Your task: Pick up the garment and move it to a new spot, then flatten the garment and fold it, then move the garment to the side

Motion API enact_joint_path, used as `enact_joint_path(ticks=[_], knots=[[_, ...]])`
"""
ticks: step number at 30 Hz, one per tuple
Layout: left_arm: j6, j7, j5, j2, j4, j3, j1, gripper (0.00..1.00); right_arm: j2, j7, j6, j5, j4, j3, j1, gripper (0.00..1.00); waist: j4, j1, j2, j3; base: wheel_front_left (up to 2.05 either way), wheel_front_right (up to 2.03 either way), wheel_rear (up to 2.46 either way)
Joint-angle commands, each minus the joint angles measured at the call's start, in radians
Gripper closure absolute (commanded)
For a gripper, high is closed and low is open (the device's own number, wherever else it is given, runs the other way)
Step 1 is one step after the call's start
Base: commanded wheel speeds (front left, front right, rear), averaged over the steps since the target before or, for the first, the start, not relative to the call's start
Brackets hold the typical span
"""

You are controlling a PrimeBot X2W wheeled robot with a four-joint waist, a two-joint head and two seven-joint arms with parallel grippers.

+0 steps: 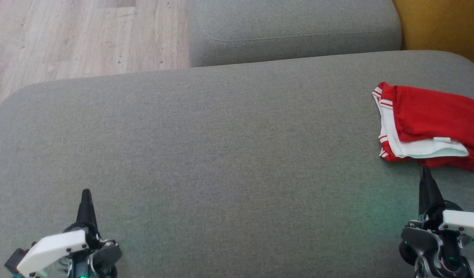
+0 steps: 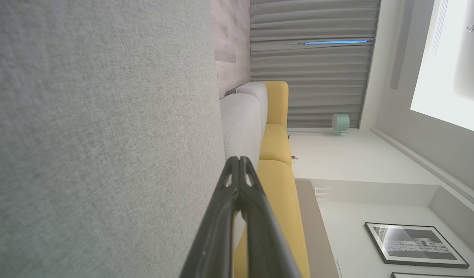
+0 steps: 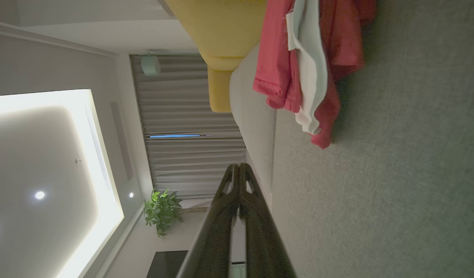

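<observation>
The garment (image 1: 430, 127), red with white panels and striped trim, lies folded at the right edge of the grey cushion (image 1: 221, 154). The right wrist view shows the garment (image 3: 298, 69) ahead of the fingers. My right gripper (image 1: 425, 170) is shut and empty, its tip just short of the garment's near edge; its fingertips (image 3: 240, 166) meet. My left gripper (image 1: 85, 192) rests shut and empty at the lower left over bare cushion, far from the garment, fingertips (image 2: 239, 159) pressed together.
A second grey cushion (image 1: 295, 31) stands behind the first. Wooden floor (image 1: 75, 34) lies at the far left, a yellow seat (image 1: 445, 23) at the far right. The broad middle of the grey cushion is bare fabric.
</observation>
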Motion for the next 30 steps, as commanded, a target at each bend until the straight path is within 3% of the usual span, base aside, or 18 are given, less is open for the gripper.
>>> enact_joint_path(ticks=[1,30], knots=[[-0.007,0.008,-0.016,0.008,-0.036,0.044,-0.049,1.0,-0.006,0.007,0.004,0.02,-0.042,0.018,-0.056,1.0,0.0,0.0,-0.0001,0.0,0.0,0.0,0.0],[-0.007,0.008,-0.016,0.008,-0.036,0.044,-0.049,1.0,-0.005,0.007,0.004,0.02,-0.042,0.018,-0.056,1.0,0.0,0.0,-0.0001,0.0,0.0,0.0,0.0]])
